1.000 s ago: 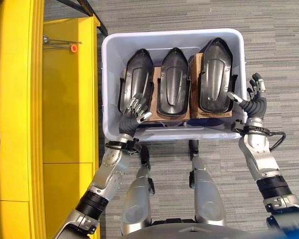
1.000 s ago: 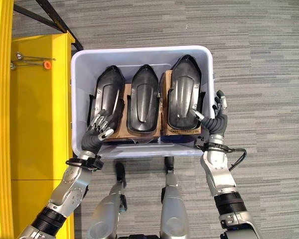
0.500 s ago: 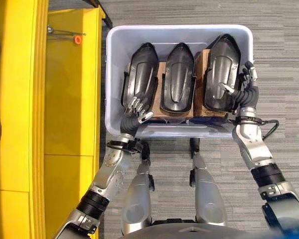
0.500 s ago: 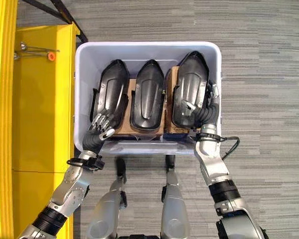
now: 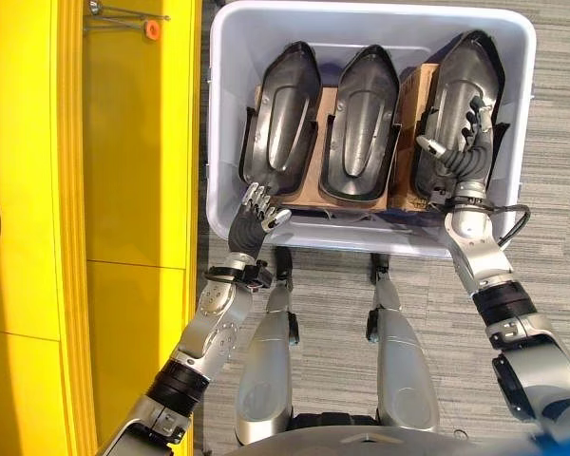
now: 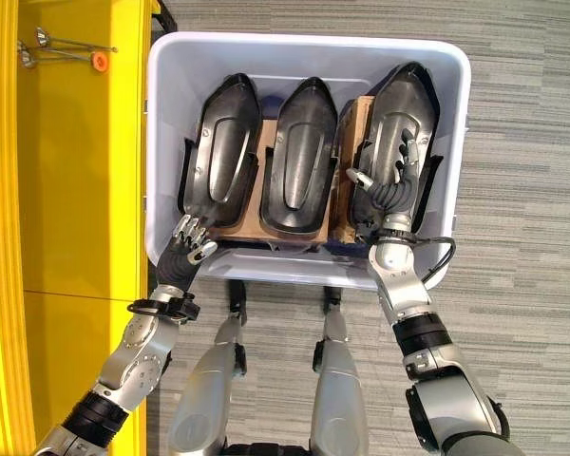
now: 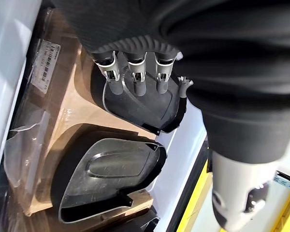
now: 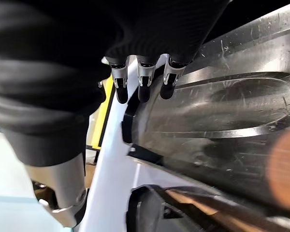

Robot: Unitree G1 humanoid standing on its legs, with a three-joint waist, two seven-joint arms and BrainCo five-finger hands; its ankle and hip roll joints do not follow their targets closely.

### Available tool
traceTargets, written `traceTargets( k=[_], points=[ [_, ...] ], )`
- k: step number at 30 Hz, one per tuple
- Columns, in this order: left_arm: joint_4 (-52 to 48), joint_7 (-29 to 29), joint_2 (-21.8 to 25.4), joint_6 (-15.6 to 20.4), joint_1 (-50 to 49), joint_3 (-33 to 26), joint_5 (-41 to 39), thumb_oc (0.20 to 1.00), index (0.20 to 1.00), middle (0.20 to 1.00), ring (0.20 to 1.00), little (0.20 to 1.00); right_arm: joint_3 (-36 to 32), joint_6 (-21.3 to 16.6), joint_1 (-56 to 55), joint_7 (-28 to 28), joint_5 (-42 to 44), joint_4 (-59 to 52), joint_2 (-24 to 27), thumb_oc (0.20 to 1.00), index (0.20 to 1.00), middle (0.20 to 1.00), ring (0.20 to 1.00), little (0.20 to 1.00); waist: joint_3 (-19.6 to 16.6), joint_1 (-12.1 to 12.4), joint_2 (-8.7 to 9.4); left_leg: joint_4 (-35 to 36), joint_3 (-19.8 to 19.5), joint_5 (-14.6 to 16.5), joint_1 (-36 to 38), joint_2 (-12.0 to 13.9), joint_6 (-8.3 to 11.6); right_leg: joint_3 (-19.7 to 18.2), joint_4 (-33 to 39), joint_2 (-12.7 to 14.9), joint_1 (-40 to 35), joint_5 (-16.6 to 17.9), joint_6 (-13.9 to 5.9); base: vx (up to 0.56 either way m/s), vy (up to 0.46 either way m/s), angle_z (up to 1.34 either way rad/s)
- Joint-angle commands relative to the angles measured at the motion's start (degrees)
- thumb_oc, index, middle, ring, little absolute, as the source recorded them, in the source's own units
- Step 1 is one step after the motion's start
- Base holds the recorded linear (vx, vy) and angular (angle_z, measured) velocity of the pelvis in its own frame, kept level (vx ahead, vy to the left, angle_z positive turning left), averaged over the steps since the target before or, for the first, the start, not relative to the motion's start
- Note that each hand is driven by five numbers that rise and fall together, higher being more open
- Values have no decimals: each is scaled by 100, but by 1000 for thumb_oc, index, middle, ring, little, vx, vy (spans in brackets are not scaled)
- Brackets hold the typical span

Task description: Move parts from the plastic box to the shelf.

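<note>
Shelving in yellow (image 5: 123,190) runs along the robot's left side, just beside a white plastic box (image 5: 223,142) standing on grey carpet (image 6: 522,142). Inside the box three black moulded parts stand side by side, with brown cardboard (image 5: 413,95) between and under them: the left part (image 5: 280,119), the middle part (image 5: 363,123) and the right part (image 5: 461,104). The right hand (image 5: 464,152) is inside the box at its right wall, its fingers open above the right part and its thumb across the part's face, not gripping it yet. The left hand (image 5: 256,211) sits at the near end of the left part, fingers open and resting on its lower edge, holding nothing. Small metal rods with an orange cap (image 5: 152,28) lie on the shelving's far end.
</note>
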State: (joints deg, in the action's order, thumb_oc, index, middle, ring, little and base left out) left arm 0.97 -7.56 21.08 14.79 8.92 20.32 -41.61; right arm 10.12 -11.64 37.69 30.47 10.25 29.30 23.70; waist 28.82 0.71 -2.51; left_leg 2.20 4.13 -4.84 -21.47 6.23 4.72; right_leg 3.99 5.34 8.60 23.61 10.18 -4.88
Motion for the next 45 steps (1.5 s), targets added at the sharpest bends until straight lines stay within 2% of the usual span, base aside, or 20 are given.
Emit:
traceTargets(
  k=[1,4,10,17,28,34,38,42,43,44,45],
  points=[
    [-688,-5,190,349,-27,29,-40,1000,1000,1000,1000,1000,184,-34,503,137,-207,193,384,1000,1000,1000,1000,1000,-232,23,49,-502,-171,42,-297,170,149,-149,-774,434,255,-153,-397,-28,4,8],
    [-676,12,212,328,-20,70,-54,1000,1000,1000,1000,1000,598,180,915,-12,-439,853,543,1000,1000,1000,1000,1000,-186,86,20,-577,-209,76,-409,166,134,-133,-862,421,372,-186,-381,-36,8,5],
    [-658,81,214,339,66,118,-53,1000,1000,1000,1000,1000,916,262,1075,-211,-669,1229,593,1000,1000,1000,1000,1000,-149,107,18,-599,-255,34,-514,144,119,-125,-898,424,443,-178,-368,-8,0,2],
    [-572,93,130,371,120,93,-32,1000,1000,1000,1000,1000,1319,217,553,-723,-847,699,445,1000,1000,1000,1000,1000,-175,51,73,-608,-310,44,-535,126,101,-116,-897,432,440,-199,-357,-1,0,1],
    [-527,17,44,408,126,-9,40,1000,1000,1000,1000,1000,1280,143,-148,-881,-923,159,253,1000,1000,1000,1000,1000,-236,8,102,-571,-340,51,-498,114,100,-113,-846,428,376,-221,-357,0,0,0],
    [-610,17,36,418,109,-66,40,1000,1000,1000,1000,1000,1106,165,-306,-795,-1032,117,331,1000,1000,1000,1000,1000,-261,-16,105,-578,-344,53,-531,101,98,-103,-823,431,376,-223,-366,0,0,0],
    [-649,25,69,424,65,-127,53,1000,1000,1000,1000,1000,741,161,-496,-614,-1176,-206,616,1000,1000,1000,1000,1000,-268,-48,131,-611,-345,106,-526,120,97,-113,-839,413,373,-258,-370,0,0,0],
    [-648,25,70,424,70,-126,53,1000,1000,1000,1000,1000,736,164,-497,-615,-1177,-213,617,1000,1000,1000,1000,1000,-282,-50,137,-601,-347,73,-554,110,94,-115,-827,422,399,-230,-370,0,0,0],
    [-659,26,72,409,47,-156,60,1000,1000,1000,1000,1000,485,138,-623,-507,-1252,-489,766,1000,1000,1000,1000,1000,-271,-75,154,-618,-349,117,-514,126,97,-125,-846,405,373,-260,-380,0,0,0],
    [-700,53,87,391,8,-225,55,1000,1000,1000,1000,1000,-120,43,-951,-329,-1395,-1287,1011,1000,1000,1000,1000,1000,-304,-155,235,-610,-314,106,-502,140,96,-140,-830,399,370,-235,-395,0,0,0],
    [-715,58,86,385,-8,-246,60,1000,1000,1000,1000,1000,-228,-30,-1035,-347,-1323,-1480,1006,1000,1000,1000,1000,1000,-303,-170,246,-615,-310,145,-472,155,102,-135,-838,389,346,-264,-398,0,0,0]
  ],
)
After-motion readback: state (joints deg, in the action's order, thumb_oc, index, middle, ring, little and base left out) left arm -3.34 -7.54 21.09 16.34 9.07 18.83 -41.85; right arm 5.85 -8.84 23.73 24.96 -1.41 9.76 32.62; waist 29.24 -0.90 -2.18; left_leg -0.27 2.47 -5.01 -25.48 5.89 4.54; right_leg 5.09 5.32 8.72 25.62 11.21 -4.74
